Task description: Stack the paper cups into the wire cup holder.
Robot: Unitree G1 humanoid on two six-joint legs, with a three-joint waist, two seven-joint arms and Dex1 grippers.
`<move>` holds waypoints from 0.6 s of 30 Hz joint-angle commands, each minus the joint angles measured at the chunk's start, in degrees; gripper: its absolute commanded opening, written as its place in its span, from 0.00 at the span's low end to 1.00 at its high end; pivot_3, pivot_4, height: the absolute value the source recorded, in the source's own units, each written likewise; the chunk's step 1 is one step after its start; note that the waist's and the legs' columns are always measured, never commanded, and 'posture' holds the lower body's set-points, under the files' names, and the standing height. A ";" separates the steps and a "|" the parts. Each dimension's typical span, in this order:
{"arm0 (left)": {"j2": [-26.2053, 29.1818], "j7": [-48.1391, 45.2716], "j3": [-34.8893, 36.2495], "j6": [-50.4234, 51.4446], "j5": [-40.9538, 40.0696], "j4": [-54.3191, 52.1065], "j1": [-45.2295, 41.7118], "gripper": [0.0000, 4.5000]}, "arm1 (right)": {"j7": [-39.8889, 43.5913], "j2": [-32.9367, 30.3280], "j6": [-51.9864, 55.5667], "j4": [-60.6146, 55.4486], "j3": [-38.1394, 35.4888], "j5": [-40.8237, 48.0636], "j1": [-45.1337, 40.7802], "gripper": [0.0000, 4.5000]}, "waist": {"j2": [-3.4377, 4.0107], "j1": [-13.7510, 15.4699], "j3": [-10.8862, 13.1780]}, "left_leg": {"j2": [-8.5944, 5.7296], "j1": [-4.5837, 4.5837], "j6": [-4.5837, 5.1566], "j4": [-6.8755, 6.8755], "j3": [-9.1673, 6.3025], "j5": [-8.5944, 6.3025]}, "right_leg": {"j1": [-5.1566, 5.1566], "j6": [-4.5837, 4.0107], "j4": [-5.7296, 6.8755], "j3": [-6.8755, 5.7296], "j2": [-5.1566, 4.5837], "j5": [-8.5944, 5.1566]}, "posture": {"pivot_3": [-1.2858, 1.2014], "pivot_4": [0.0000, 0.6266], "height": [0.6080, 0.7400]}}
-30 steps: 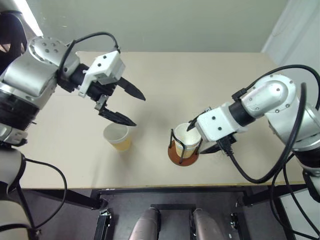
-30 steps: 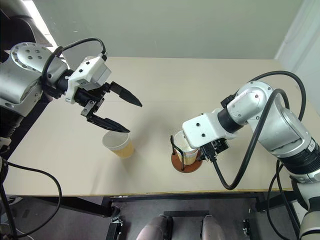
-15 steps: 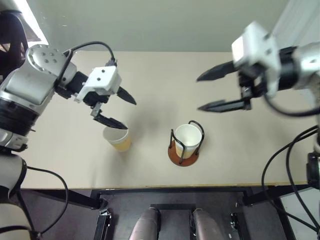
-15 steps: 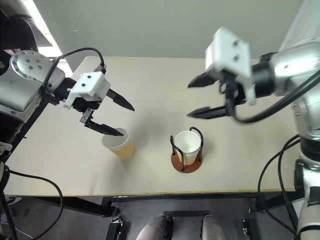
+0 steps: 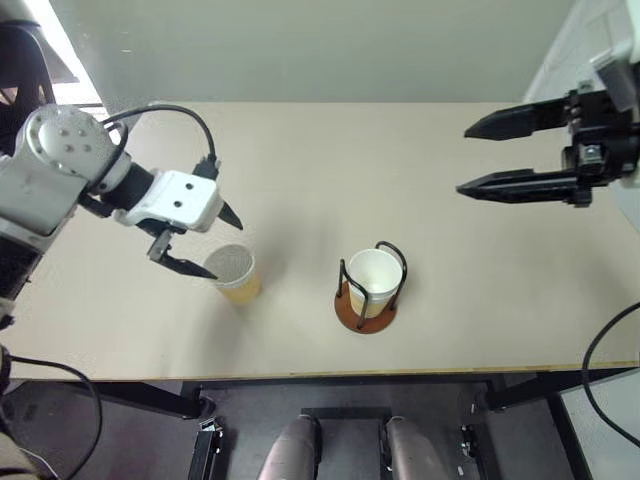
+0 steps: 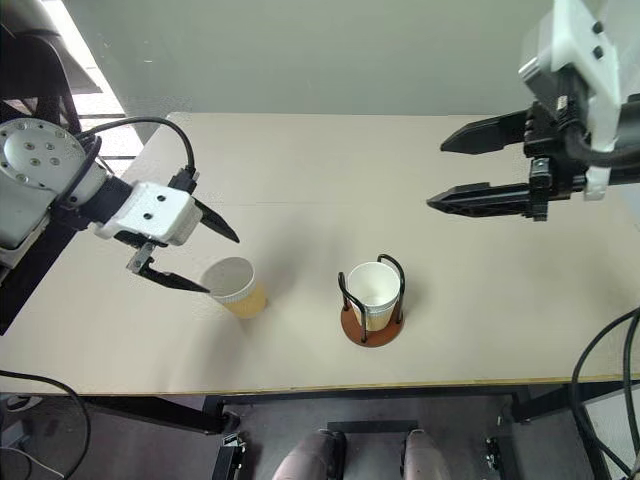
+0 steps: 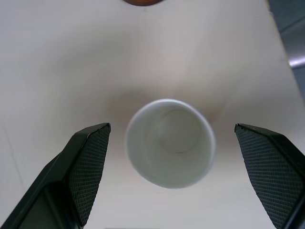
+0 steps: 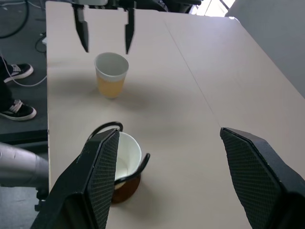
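Note:
A tan paper cup (image 5: pixel 234 274) stands upright and alone on the table, left of centre. My left gripper (image 5: pixel 222 247) is open, just left of and above its rim; in the left wrist view the cup (image 7: pixel 169 142) lies between the two spread fingers (image 7: pixel 86 167), apart from both. The wire cup holder (image 5: pixel 366 310), a reddish-brown disc with black wire loops, stands near the table's front edge with a paper cup (image 5: pixel 376 275) seated in it. My right gripper (image 5: pixel 464 160) hangs open and empty, high above the table's right side, well clear of the holder.
The beige table (image 5: pixel 330 150) has bare room behind and to the right of the holder. Its front edge runs just below the holder. In the right wrist view a person's shoes (image 8: pixel 14 90) and cables lie on the floor beyond the table's left edge.
My right gripper has let go of the cup in the holder and risen up and to the right. The left gripper has sunk down and leftward, still above the loose cup's rim.

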 commanded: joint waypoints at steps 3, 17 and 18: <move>1.50 -1.62 0.62 -0.43 1.72 -1.72 1.50 1.00 | -0.38 -1.24 -2.73 1.04 -0.36 1.32 0.06 0.76 | 0.00 -0.03 0.00 | 0.00 0.02 0.00 0.02 0.00 0.01 | -0.01 -0.04 0.05 0.01 0.00 0.02 | 0.52 0.24 1.00; -2.71 -1.62 2.42 -2.12 8.30 5.61 5.85 1.00 | -0.42 2.61 -10.21 -0.60 -5.57 9.07 4.88 0.76 | 0.00 0.05 -0.01 | 0.01 -0.01 0.01 0.06 0.00 0.00 | -0.03 -0.05 0.08 0.00 -0.01 0.03 | 0.52 0.24 1.00; -3.13 -1.62 2.45 -2.29 8.59 6.21 5.96 1.00 | -0.21 2.83 -10.46 -1.16 -6.04 10.25 5.53 0.76 | 0.00 0.01 -0.01 | 0.01 0.00 0.01 0.06 0.00 0.00 | -0.03 -0.05 0.08 0.00 -0.01 0.03 | 0.52 0.24 1.00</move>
